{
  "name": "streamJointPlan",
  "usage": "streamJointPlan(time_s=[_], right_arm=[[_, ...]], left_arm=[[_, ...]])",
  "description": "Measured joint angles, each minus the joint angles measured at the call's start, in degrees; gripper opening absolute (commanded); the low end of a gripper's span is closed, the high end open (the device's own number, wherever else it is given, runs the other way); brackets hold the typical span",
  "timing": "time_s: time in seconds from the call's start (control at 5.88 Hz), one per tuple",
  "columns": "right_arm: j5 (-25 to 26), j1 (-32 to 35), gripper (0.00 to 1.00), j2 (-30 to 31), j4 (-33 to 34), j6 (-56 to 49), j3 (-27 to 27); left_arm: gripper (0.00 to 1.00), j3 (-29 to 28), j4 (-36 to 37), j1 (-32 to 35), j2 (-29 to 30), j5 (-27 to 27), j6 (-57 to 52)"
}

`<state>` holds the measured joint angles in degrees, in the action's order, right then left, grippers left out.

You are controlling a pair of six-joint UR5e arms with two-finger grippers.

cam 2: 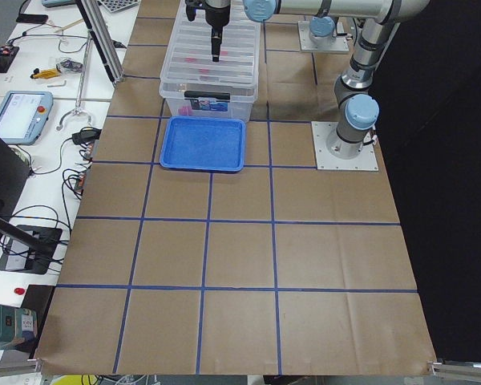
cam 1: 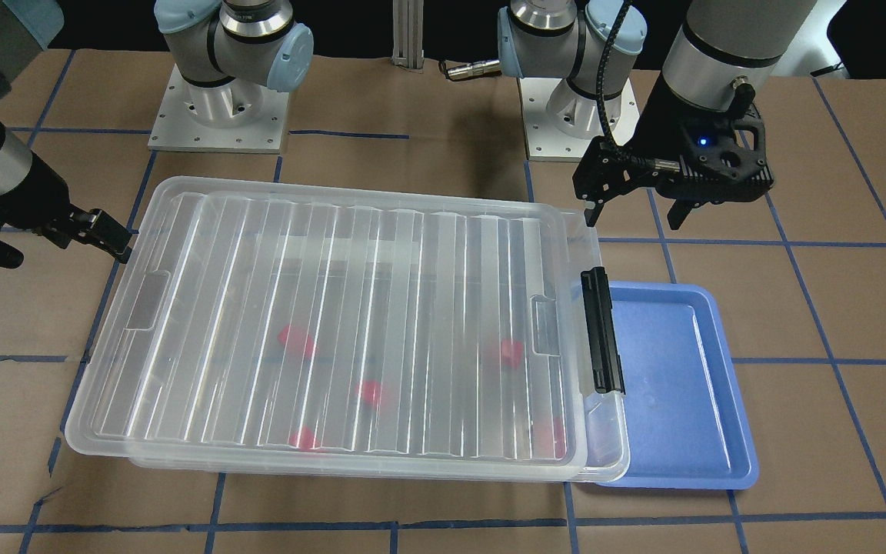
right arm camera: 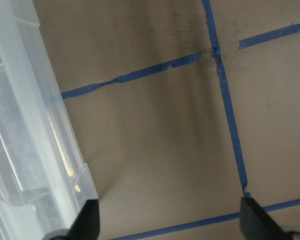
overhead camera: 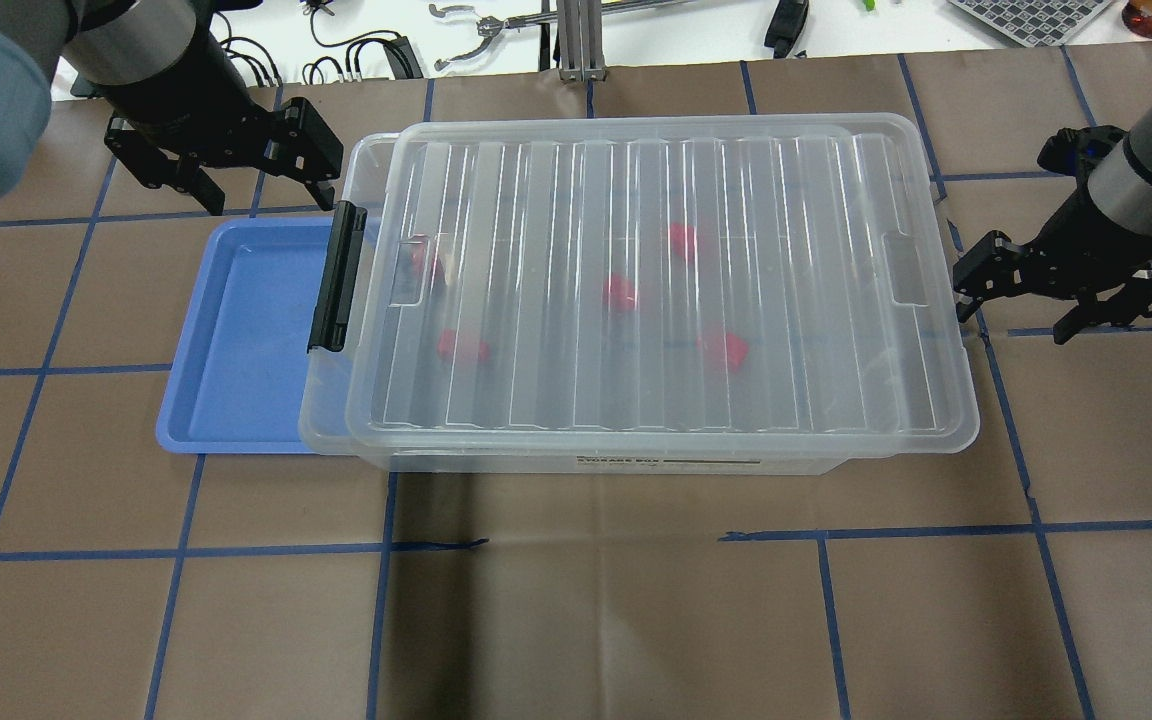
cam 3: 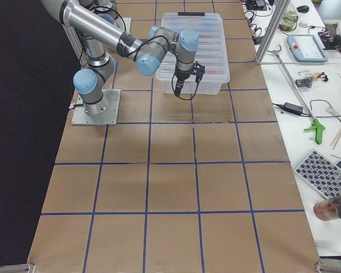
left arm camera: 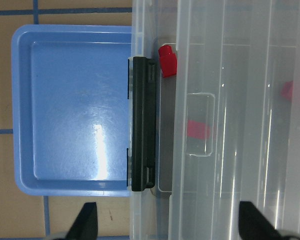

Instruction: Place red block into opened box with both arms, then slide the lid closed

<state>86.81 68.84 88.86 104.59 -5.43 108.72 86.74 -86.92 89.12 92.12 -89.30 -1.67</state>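
Note:
The clear box lies across the table with its black bar at the robot's left end. The ribbed lid covers nearly all of it, leaving a narrow gap by the bar. Several red blocks show blurred through the lid, such as one red block. Another red block shows sharp in that gap. My left gripper hovers open over the middle of the bar end, holding nothing. Just off the lid's other short end, my right gripper is open and empty.
An empty blue tray lies on the table, tucked partly under the box's black-bar end. Blue tape lines grid the brown table cover. Both arm bases stand behind the box in the front-facing view. Cables and tools lie on the white bench beyond the table's far edge.

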Motion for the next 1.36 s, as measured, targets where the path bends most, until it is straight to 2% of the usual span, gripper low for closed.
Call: streamJointPlan(time_s=[0.85, 1.02, 1.36], right_arm=[[-0.51, 2.14, 1.00, 0.02, -0.08, 1.26, -1.50], [-0.29, 2.39, 1.00, 0.10, -1.87, 1.17, -4.42], [-0.20, 5.24, 1.00, 0.22, -10.77, 2.03, -13.77]], left_arm=[[0.98, 0.01, 0.00, 0.00, -0.01, 0.00, 0.00], [0.98, 0.00, 0.00, 0.00, -0.01, 0.00, 0.00], [0.98, 0.01, 0.00, 0.00, -0.01, 0.00, 0.00]])
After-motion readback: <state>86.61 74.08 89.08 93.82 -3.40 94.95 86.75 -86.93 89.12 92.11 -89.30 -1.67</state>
